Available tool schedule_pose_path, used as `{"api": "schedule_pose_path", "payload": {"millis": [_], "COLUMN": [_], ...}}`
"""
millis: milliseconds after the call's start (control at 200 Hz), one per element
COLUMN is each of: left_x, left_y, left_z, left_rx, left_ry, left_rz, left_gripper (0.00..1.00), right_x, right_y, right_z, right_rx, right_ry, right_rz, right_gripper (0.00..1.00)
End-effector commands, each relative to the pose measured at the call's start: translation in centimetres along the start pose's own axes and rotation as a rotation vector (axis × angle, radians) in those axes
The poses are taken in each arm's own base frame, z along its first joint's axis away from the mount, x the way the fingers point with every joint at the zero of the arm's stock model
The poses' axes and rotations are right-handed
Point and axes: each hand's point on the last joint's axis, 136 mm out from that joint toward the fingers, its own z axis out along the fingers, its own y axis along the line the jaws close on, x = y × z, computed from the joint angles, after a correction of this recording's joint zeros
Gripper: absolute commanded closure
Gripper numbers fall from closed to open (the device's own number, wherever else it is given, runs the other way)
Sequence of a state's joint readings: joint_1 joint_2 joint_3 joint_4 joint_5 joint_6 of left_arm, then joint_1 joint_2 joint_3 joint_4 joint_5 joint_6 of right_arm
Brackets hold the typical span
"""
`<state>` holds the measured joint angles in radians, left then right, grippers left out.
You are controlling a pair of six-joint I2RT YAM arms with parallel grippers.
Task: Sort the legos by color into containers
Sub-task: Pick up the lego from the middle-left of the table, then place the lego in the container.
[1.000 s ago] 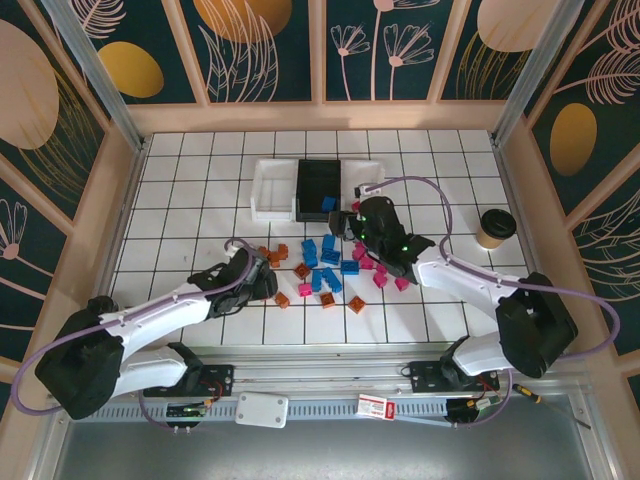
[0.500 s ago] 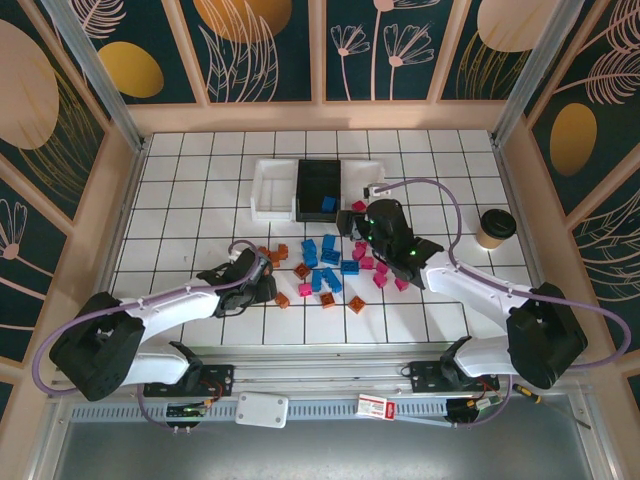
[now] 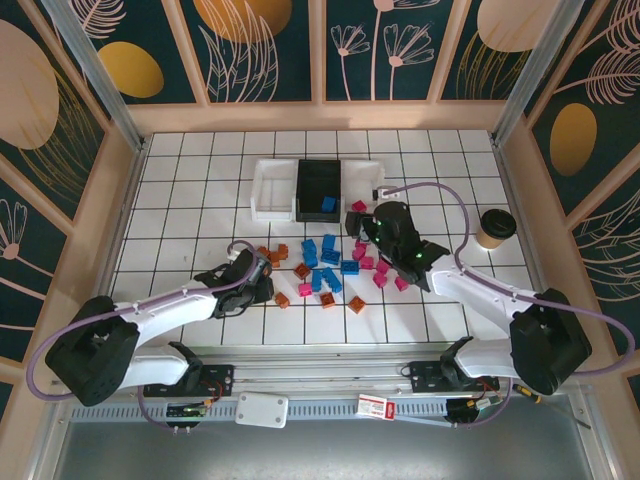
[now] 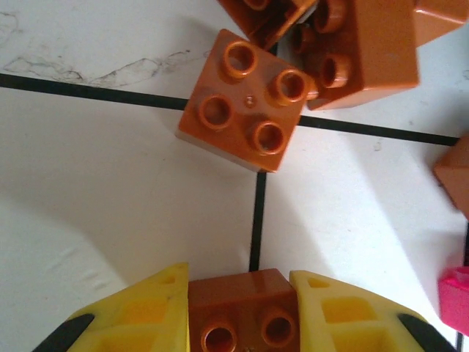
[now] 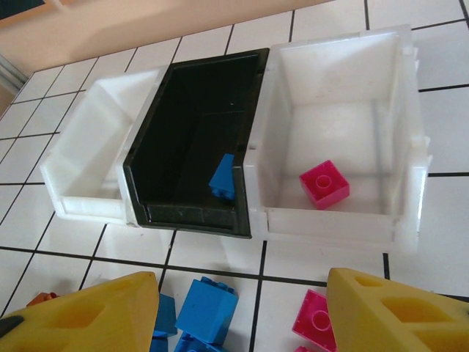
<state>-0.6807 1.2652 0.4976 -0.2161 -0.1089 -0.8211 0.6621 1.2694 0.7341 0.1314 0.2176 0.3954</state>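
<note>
On the white-tiled worktop, the left arm lies low and long, running from its base at the near-left corner out to the left edge of the scattered legos. The left gripper points down at the tiles, and in the wrist view the left gripper is clamped on an orange-brown brick, one yellow finger pressed to each side. Just ahead of it a loose orange-brown brick sits studs up across a tile line, touching a cluster of orange-brown bricks beyond. A pink brick peeks in at the right edge.

The right arm reaches from the near-right corner forward and to the left (its purple cable arching above it), so that the right gripper hangs over the far side of the pile, near the bins. The right gripper has its jaws apart with nothing between them.

The three bins stand touching in a row: the left white bin with no brick visible inside, the black bin holding a blue brick, and the right white bin holding a pink-magenta brick. A paper cup stands well off to the right.
</note>
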Motion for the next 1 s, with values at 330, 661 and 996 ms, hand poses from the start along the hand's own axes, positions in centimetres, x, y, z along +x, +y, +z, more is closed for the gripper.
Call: {"api": "schedule_pose_path", "payload": {"millis": [330,661,996], "left_x": [-17.3,-28.0,-30.0], "left_y": [-5.4,-7.1,-6.0], "left_z": [-4.4,3.0,6.9], "left_rx": [0.017,-0.136,-0.178], "left_ry": [-0.342,-0.369,-0.311], "left_rz": [-0.021,-0.019,-0.056], "left_gripper": [0.84,0.85,0.53], "right_x": [-0.7,0.7,1.5], "right_y": [-1.5,-2.4,-2.9], "right_z": [-1.4,-2.2,-3.7], "right_rx": [0.03,0.047,0.035], "right_ry": [-0.05,-0.019,-0.014], "right_rz": [0.044,0.052,0.067], "right_gripper": [0.37,0.37,0.35]}}
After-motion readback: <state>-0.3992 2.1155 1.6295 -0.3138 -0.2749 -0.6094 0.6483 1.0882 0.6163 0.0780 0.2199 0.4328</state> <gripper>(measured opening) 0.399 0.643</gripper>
